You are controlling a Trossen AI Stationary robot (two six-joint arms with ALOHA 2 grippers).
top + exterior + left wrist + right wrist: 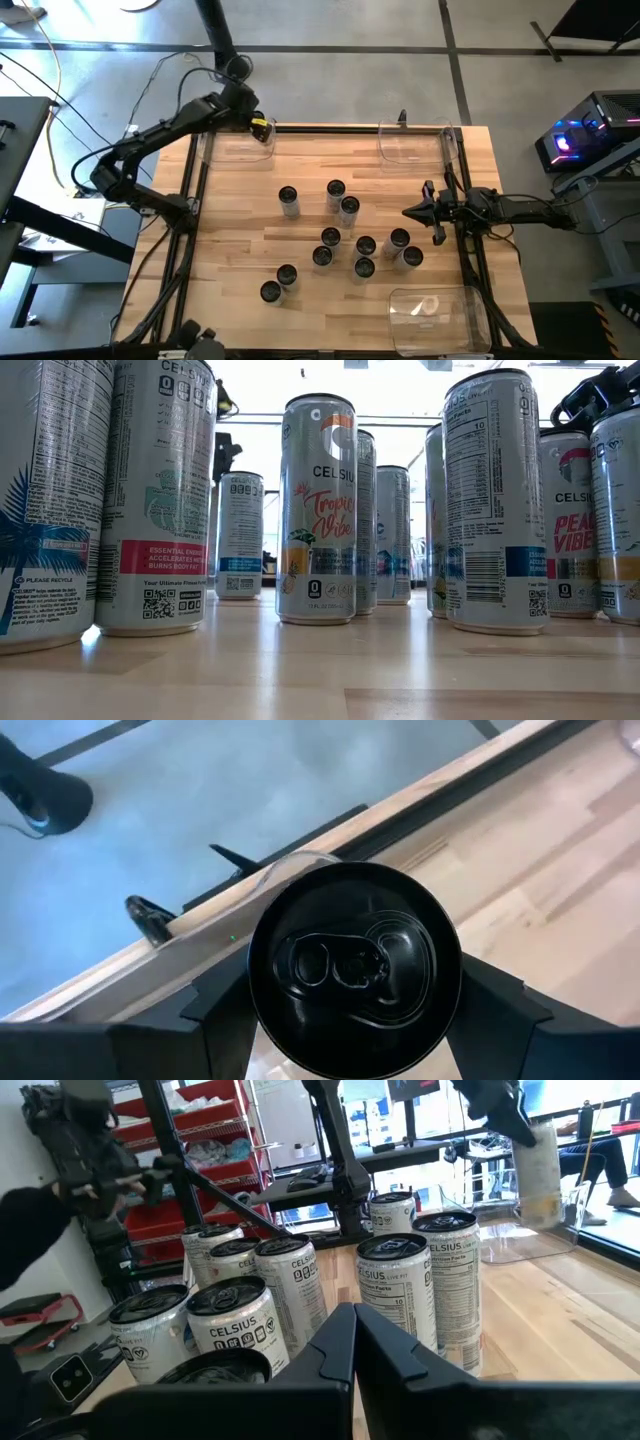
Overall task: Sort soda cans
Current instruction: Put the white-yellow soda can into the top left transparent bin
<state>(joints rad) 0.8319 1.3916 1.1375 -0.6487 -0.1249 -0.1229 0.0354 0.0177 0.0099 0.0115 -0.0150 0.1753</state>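
Cans are mostly still waiting, so I'd call this an early stage of the sort. Looking straight down, eleven soda cans [349, 211] stand upright in a loose cluster around the middle of the table [480, 290], running from the centre down toward 7 o'clock. The clear bin at 5 o'clock [437, 318] and the clear bin at 1 o'clock [412, 142] both look empty as far as I can tell.

One can is on the move though. The left gripper [262, 128] is up at the 11 o'clock corner, over the third clear bin [235, 148], and its wrist camera shows a held can [354, 982] filling the view, dark top with the pull tab facing the lens. The fingers [215, 1020] sit tight against both sides of it, spread about as wide as the can. I can't tell if the can is already down inside that bin or hanging above it.

The right gripper [417, 212] waits at 3 o'clock, just beside the cluster, pointing at it. Its fingers [335, 1350] are pressed together with nothing between them, touching no can.

So my read: one can nearly delivered, eleven to go.
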